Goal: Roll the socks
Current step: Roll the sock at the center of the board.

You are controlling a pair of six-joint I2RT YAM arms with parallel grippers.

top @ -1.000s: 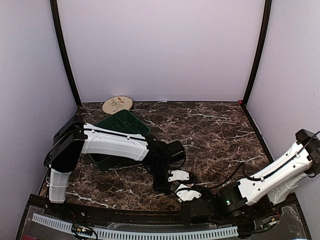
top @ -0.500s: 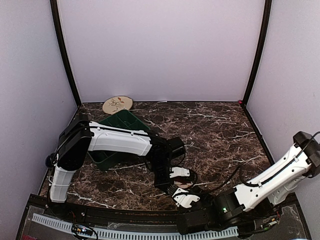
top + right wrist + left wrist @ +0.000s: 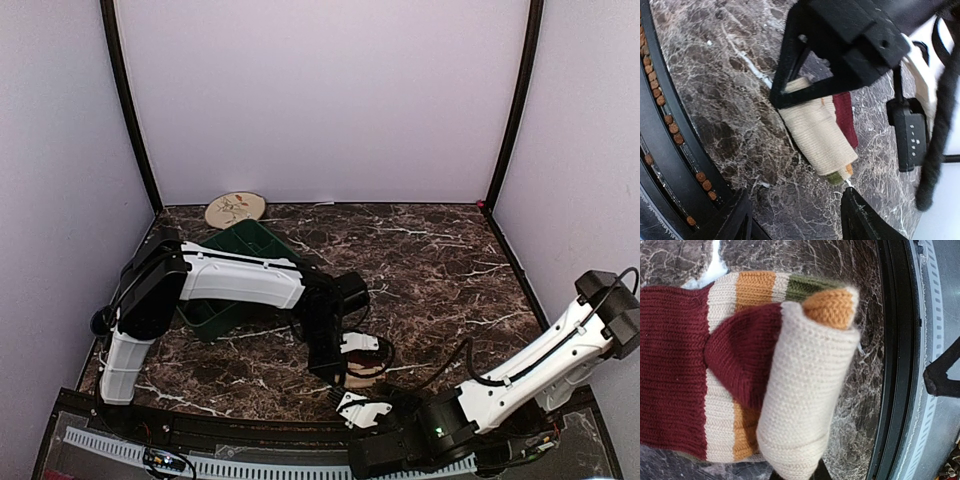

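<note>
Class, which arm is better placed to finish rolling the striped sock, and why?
Left. The left gripper hangs directly over the striped sock, at its rolled end; the right gripper is open and apart from it.

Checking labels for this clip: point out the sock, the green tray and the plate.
sock (image 3: 805,390), left wrist view, on its rolled cream end.
green tray (image 3: 245,243), top external view, on its far part, beyond the left arm.
plate (image 3: 236,209), top external view, on its patterned middle.
</note>
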